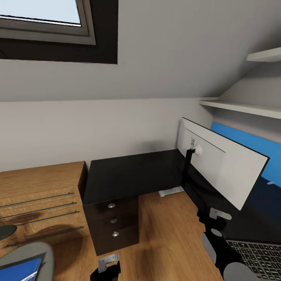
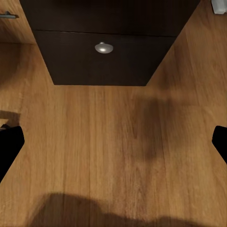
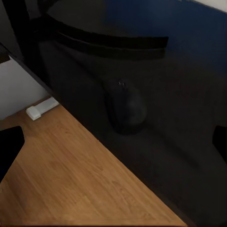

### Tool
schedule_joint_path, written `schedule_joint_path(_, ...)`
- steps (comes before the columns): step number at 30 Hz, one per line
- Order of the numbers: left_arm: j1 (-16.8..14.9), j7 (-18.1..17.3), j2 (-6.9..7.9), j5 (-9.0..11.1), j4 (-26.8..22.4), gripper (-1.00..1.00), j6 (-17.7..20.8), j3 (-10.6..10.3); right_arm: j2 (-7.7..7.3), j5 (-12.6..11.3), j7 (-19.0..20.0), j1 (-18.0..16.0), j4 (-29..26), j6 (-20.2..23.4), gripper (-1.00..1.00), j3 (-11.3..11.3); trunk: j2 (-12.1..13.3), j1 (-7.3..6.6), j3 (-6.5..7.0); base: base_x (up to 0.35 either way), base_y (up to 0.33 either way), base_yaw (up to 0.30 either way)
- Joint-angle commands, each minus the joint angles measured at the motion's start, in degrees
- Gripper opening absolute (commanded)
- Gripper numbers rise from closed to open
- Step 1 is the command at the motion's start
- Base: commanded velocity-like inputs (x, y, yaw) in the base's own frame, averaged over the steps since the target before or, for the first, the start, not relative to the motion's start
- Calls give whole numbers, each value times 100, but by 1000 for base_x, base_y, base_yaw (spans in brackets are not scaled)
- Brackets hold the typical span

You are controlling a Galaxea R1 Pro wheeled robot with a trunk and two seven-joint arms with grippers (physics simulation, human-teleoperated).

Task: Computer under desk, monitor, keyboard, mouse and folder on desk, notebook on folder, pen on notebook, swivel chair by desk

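You face the desk (image 1: 132, 175) with both grippers spread wide and empty.
From your head, the monitor (image 1: 222, 164) stands on the desk, white back to you, the keyboard (image 1: 259, 255) beside it and the folder (image 1: 19, 269) on the chair (image 1: 27, 251). Your left gripper (image 2: 113, 142) hangs over floor (image 2: 113, 156) before the drawers (image 2: 104, 52). Your right gripper (image 3: 113, 142) hovers near the mouse (image 3: 125, 106) on the desk.

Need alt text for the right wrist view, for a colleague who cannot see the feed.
A dark computer mouse lies on the glossy black desk near its edge, with the monitor's curved, bar-like foot behind it. Light wood floor shows below the desk edge, and the right gripper's dark fingers sit wide apart, holding nothing.
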Motion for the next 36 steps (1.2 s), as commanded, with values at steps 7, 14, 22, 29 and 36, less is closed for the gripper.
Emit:
schedule_joint_path(7,-7,37,6,61,-3,100,-38,-48,-92,-196,232,-32,364,-33,100,6,-5,1,-7,0,0,0)
schedule_joint_path(14,-7,23,5,61,-7,100,-38,-52,-317,-801,538,-40,418,-32,100,6,-5,1,-7,0,0,0)
schedule_joint_path(22,-7,23,5,68,-8,100,-34,-57,-346,-883,561,-40,421,-33,100,6,-5,1,-7,0,0,0)
schedule_joint_path(29,-7,23,5,67,-8,100,-36,-58,-350,-901,565,-40,419,-40,100,6,-5,1,-7,0,0,0)
schedule_joint_path(36,-7,23,5,69,-8,100,-30,-57,-351,-908,565,-40,414,-42,100,6,-5,1,-7,0,0,0)
